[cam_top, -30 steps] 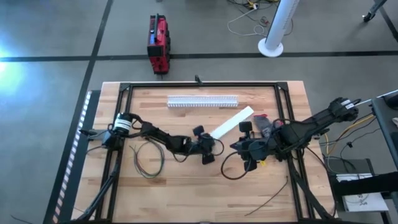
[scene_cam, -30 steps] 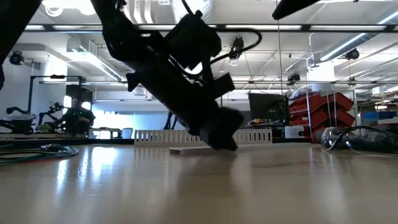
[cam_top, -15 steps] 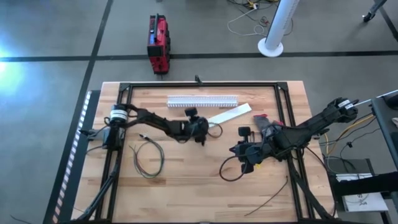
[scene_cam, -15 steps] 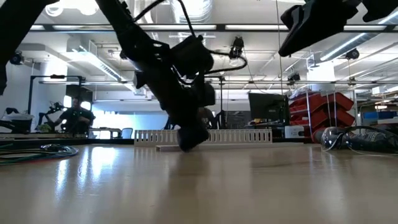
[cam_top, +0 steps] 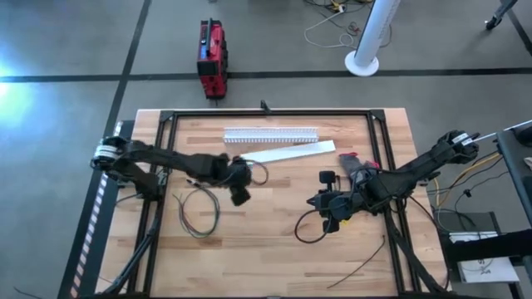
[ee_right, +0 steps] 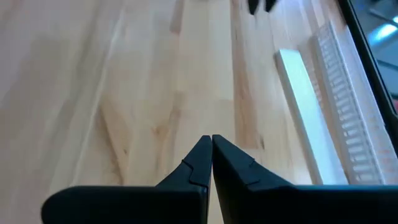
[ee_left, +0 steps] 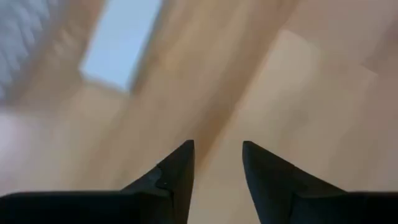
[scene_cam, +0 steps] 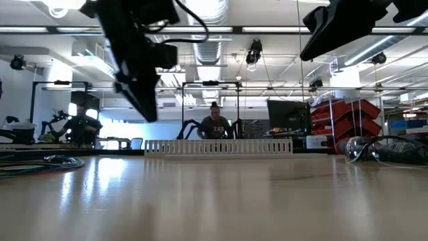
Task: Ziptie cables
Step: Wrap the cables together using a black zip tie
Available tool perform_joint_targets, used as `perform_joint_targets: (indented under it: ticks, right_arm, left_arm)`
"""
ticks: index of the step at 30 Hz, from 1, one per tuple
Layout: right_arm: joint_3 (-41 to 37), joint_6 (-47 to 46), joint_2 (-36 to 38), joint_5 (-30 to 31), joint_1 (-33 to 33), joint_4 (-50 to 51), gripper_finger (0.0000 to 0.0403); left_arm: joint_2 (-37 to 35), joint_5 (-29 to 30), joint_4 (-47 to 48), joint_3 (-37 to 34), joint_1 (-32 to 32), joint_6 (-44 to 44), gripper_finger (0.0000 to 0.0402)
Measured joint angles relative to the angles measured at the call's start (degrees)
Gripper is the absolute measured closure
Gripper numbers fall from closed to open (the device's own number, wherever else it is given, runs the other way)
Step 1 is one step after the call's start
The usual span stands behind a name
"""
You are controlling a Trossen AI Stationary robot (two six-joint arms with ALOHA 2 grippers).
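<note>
Since a second ago the left gripper [cam_top: 239,196] has pulled away from the table's middle toward its own side, and the white strip [cam_top: 288,152] it was beside now lies flat along the slotted duct [cam_top: 270,134] instead of angling away from it. The left fingers [ee_left: 176,175] stand a little apart with nothing between them, over bare wood. The right gripper [cam_top: 327,218] stays well across from the left one, its tips closed together and empty in its wrist view, with a black loop of cable [cam_top: 309,230] just beside it.

The loose cables [cam_top: 198,211] lie just beside the left gripper, toward the near edge of the table [cam_top: 274,266]. No ziptie can be made out in any view.

The step in hand looks like reaching for those cables. To do it well, the left gripper should probably descend squarely over where the strands run closest together and close on several at once, so none springs loose. The right gripper would do best waiting clear until the bundle is lifted.
</note>
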State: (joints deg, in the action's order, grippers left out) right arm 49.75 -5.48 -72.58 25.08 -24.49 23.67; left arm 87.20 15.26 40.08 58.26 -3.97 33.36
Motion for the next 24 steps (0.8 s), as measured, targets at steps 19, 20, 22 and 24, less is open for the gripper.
perform_joint_targets:
  ticks: [19, 20, 22, 24]
  right_arm:
    - [-0.1, 10.7, 0.0, 0.6, 1.5, -15.2, 0.0403]
    - [-0.1, 10.7, 0.0, 0.6, 1.7, -15.9, 0.0403]
    - [-0.1, 10.7, 0.0, 0.6, 1.8, -15.9, 0.0403]
    - [-0.1, 11.5, 0.0, 0.6, 1.9, -15.9, 0.0403]
  left_arm:
    - [-9.7, 1.1, 18.9, -11.4, -12.2, 3.5, 0.0212]
    - [-9.4, 1.2, 21.6, -10.8, -11.2, 2.5, 0.0214]
    - [-8.8, 0.5, 23.3, -10.2, -9.1, -0.5, 0.0219]
    - [-8.2, -1.5, 23.3, -10.2, -7.1, -4.5, 0.0224]
